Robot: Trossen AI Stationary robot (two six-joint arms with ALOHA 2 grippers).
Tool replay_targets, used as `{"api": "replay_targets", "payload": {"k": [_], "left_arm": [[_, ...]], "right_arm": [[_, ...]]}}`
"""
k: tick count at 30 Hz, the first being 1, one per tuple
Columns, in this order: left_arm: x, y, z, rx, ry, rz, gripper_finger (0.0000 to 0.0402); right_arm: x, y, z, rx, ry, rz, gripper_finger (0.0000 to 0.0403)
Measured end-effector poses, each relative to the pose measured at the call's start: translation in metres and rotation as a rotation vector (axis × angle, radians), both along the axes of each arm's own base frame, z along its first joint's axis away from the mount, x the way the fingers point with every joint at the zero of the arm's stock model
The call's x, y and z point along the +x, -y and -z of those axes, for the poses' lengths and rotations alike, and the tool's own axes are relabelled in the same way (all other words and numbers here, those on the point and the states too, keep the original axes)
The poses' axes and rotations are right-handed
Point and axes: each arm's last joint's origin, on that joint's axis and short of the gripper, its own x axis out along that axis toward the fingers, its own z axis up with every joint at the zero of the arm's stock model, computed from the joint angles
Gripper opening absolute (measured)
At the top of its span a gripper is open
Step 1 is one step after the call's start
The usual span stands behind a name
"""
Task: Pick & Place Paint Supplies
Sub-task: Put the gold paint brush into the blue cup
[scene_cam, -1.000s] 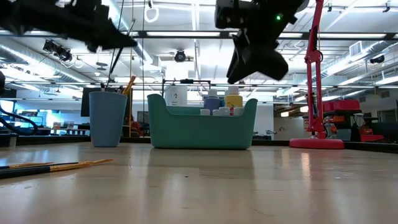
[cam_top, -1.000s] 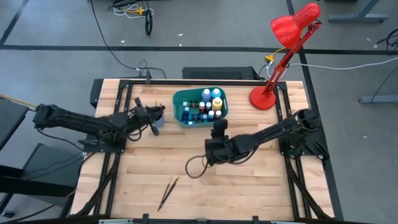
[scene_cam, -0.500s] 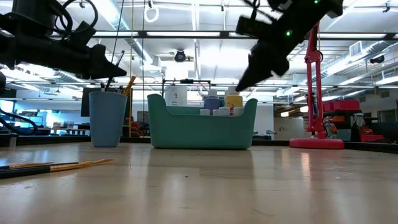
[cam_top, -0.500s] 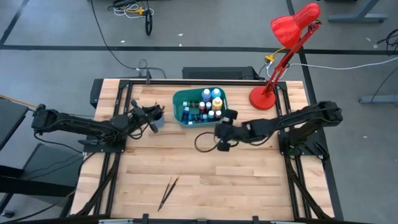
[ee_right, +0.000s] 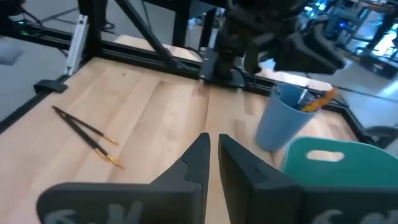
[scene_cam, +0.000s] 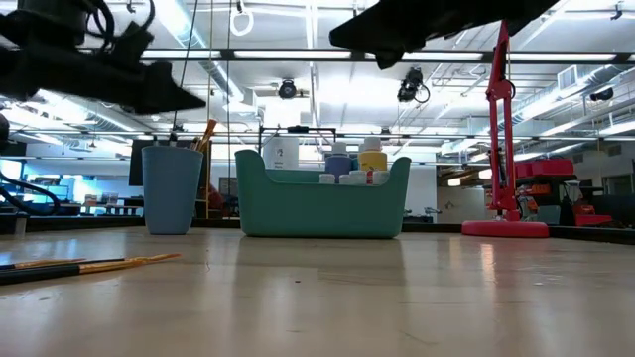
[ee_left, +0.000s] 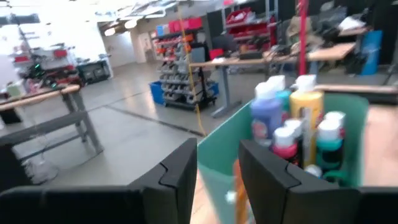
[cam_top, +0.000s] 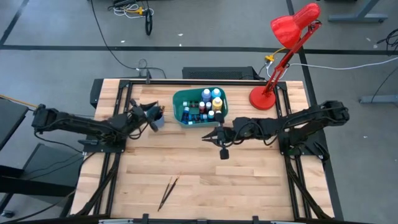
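Note:
Paint bottles (cam_top: 209, 103) stand in the teal bin (cam_top: 176, 107) at the table's far middle. The blue cup (cam_top: 158, 122) to its left holds brushes (scene_cam: 205, 134). Two more brushes (cam_top: 168, 192) lie near the front edge. My left gripper (ee_left: 219, 152) is open and level, just over the cup (scene_cam: 172, 188). An orange brush handle (ee_left: 237, 186) shows low in its gap. My right gripper (ee_right: 211, 142) hovers in front of the bin, pointing toward the table's left. It is shut but for a slit, with nothing in it.
A red desk lamp (cam_top: 263, 98) stands at the far right corner, its arm (scene_cam: 501, 119) rising beside the bin. Bare wood (cam_top: 249, 180) stretches across the near half of the table around the two loose brushes (ee_right: 87, 137).
My right gripper has risen from low over the table's middle. It has tipped from pointing down to nearly level, facing left. My left gripper has sunk toward the blue cup.

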Motion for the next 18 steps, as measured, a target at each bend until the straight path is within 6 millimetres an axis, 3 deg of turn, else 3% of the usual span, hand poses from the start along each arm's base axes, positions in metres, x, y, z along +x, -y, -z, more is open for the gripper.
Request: {"api": "replay_targets", "payload": {"k": [7,11,18], "left_arm": [[0.012,0.02,-0.048,0.053,0.099,0.126,0.0129],[0.017,0.036,-0.074,0.068,0.156,0.293,0.013],[0.031,0.069,-0.073,-0.074,0.145,0.571,0.0128]], "right_arm": [[0.0,0.003,-0.001,-0.105,0.014,0.083,0.0036],[0.0,0.004,-0.001,-0.112,0.01,0.105,0.0045],[0.001,0.001,-0.004,-0.098,0.058,0.014,0.008]]}}
